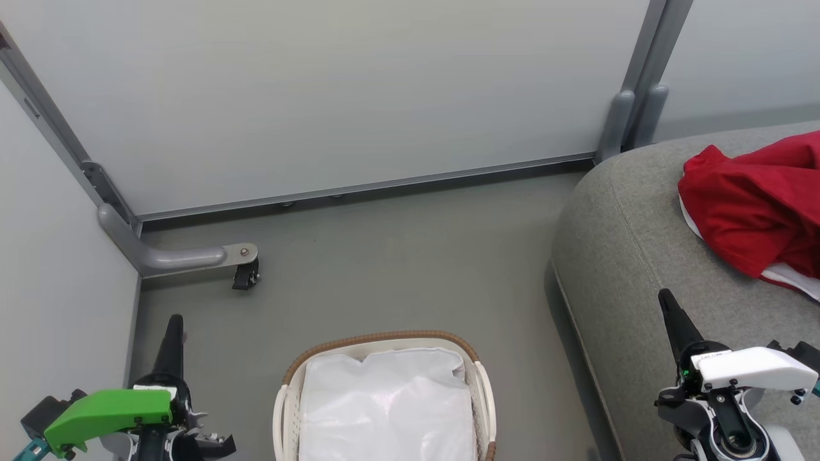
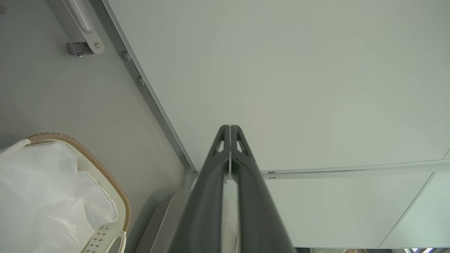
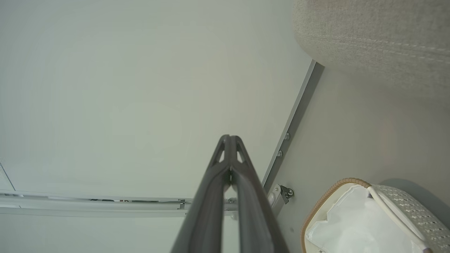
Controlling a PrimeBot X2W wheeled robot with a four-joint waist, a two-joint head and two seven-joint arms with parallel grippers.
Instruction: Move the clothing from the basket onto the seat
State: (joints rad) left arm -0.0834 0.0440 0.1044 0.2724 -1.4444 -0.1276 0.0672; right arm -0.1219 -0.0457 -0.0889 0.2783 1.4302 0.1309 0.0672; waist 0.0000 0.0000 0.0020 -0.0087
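- One basket (image 1: 384,336) on the floor, low centre, with its white liner (image 1: 384,403) showing inside.
- One red heap of clothing (image 1: 756,205) lies on the seat (image 1: 628,256), far right. I can't count the garments in it.
- Two claws. The left gripper (image 1: 174,323) has its fingers pressed together, gripping nothing, left of the basket.
- The right gripper (image 1: 667,301) is pinched together too and empty, over the seat, apart from the clothing.

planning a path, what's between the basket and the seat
In the head view, just bare grey floor lies between the basket and the seat; the right wrist view shows the same.
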